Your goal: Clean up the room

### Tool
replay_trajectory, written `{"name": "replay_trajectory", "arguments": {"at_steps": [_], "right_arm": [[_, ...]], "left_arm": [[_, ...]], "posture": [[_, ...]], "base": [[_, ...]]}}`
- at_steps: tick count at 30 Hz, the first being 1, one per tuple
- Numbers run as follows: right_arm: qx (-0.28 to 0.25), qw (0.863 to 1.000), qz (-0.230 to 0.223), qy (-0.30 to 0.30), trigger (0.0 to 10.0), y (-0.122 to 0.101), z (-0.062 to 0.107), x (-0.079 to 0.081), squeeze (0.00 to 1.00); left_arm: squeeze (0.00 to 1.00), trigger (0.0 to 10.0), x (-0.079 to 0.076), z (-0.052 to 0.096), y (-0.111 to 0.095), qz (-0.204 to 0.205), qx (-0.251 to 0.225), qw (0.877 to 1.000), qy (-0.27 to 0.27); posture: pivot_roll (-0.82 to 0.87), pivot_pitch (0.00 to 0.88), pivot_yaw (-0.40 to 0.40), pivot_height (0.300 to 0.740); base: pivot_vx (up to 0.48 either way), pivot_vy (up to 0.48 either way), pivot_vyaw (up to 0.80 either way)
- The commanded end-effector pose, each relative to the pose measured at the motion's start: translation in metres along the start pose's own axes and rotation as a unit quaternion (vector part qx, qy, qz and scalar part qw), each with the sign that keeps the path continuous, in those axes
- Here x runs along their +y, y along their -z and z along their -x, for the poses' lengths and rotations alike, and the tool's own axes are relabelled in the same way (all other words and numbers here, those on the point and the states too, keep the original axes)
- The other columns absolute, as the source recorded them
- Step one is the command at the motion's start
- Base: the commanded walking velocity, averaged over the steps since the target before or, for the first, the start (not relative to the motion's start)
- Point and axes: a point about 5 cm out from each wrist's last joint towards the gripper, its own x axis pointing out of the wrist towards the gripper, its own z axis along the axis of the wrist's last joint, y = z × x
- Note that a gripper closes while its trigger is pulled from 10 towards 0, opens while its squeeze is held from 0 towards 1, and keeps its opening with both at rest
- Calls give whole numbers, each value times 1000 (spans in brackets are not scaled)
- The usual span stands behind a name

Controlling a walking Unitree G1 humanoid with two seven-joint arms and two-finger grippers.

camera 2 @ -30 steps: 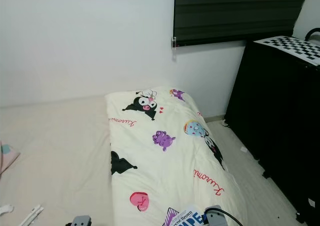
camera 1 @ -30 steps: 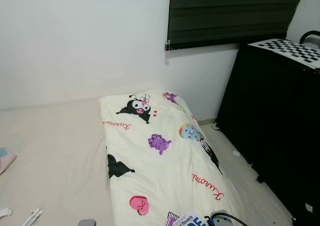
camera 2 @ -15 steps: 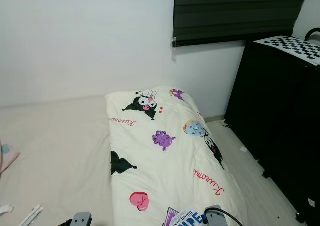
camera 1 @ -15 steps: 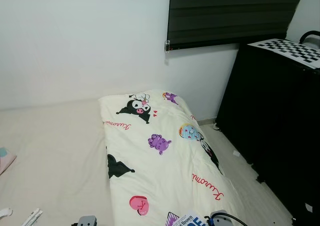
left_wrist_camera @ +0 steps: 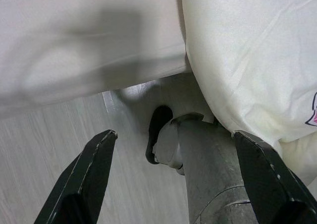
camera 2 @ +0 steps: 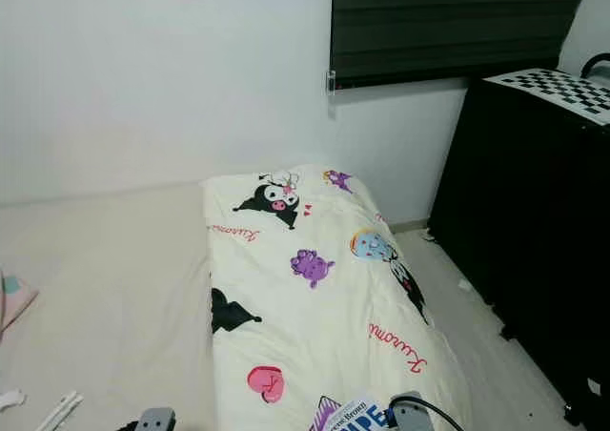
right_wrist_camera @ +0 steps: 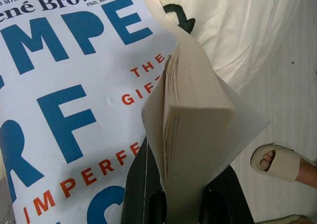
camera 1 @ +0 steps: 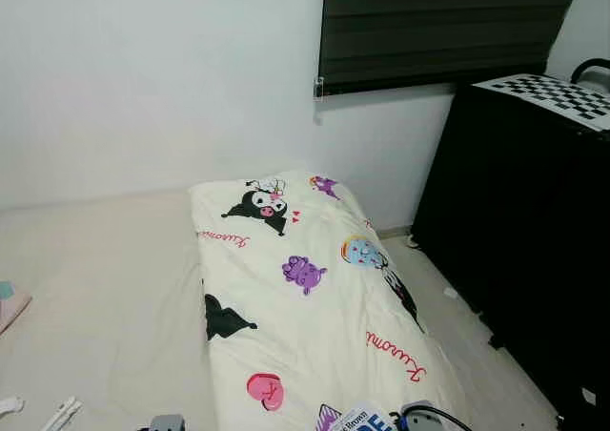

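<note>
- At the near edge of the bed (camera 1: pixel 95 288), the right hand (right_wrist_camera: pixel 181 204) pinches a book (right_wrist_camera: pixel 64 85) by its page block, low over the near end of the quilt (camera 1: pixel 305 297).
- Risk: the grip looks to be on loose pages, and the cover fans free. The book may slip or the pages may tear if the arm swings.
- Risk: a person's sandalled foot (right_wrist_camera: pixel 275 163) stands on the floor just right of the book; a drop could land there.
- Left hand (left_wrist_camera: pixel 173 144): fingers spread wide, holding nothing, pointing down at the floor beside the bed's edge, the robot's own leg between them.
- Small white items (camera 1: pixel 59 414) lie on the near left of the bed, untouched.
</note>
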Motion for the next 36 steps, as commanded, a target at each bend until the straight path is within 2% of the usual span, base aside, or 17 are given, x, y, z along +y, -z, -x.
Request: {"name": "replay_trajectory", "arguments": {"at_steps": [1,12,22,28,31,36], "right_arm": [[84,996,12,-22,10000,38,6,10,0],[80,996,18,-21,10000,34,6,8,0],[83,996,15,-28,10000,36,6,15,0],[68,997,1,-28,10000,28,4,15,0],[70,997,3,-21,10000,29,4,12,0],[54,998,12,35,10000,26,4,-3,0]], "left_arm": [[0,10000,0,1,5,-3,12,1000,1],[0,10000,-1,0,5,-4,12,1000,3],[0,10000,3,2,5,-2,10,1000,-2],[0,10000,2,1,-1,0,0,1000,7],[0,10000,1,0,-6,-5,-7,1000,4],[0,10000,11,1,-33,21,-73,996,-36]], "posture": [[-11,0,-36,740],[-7,0,-37,740],[-1,0,-34,740],[-11,0,-25,740],[-11,0,-23,740],[-6,0,-28,740]], "base": [[0,0,0],[0,0,0],[0,0,0],[0,0,0],[0,0,0],[0,0,0]]}}
